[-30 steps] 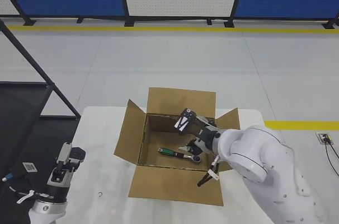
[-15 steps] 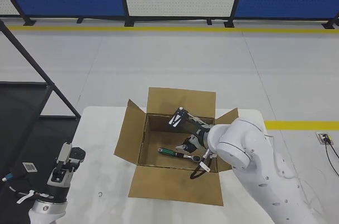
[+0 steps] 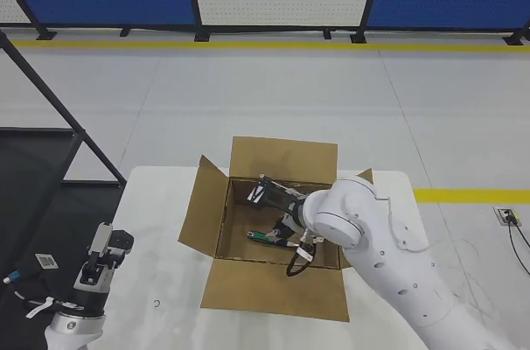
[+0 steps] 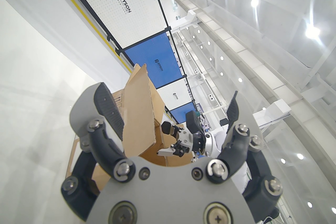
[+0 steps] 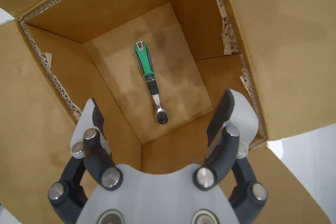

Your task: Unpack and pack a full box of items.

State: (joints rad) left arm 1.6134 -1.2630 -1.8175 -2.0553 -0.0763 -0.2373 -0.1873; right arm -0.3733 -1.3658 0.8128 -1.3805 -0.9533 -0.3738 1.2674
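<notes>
The cardboard box [image 3: 282,159] stands open in the middle of the white table [image 3: 160,262], all four flaps folded outward. A ratchet wrench [image 3: 263,235] lies flat on the box floor, its green handle toward 9 o'clock and its steel head toward 3 o'clock, clear of the walls.

The right arm comes in from 4 o'clock and crosses the flap on the 3 o'clock side. The right gripper [image 5: 160,100] hangs above the box opening and looks down at the wrench at a slant. Its jaws are spread wide with nothing between them, and the dark pads [image 5: 219,114] are well above the tool, touching neither it nor the cardboard. Seen from that wrist, the wrench head lies below the gap between the fingers.

The left gripper [image 3: 112,238] sits at 8 o'clock from the box, beyond the table's 9 o'clock edge, and points toward 12 o'clock. Its jaws are also wide apart and hold nothing.

A second ago the right wrist stood over the 3 o'clock part of the opening. It has since swung toward 9 o'clock and now sits over the middle, near the 12 o'clock wall. The arm's white bulk has followed, and the cable loop with its white tag now covers the wrench head, which showed bare before. The black cable [image 3: 293,265] looped under the arm has shifted the same way along the 6 o'clock wall. The wrench, the box and the left gripper lie where they did.
</notes>
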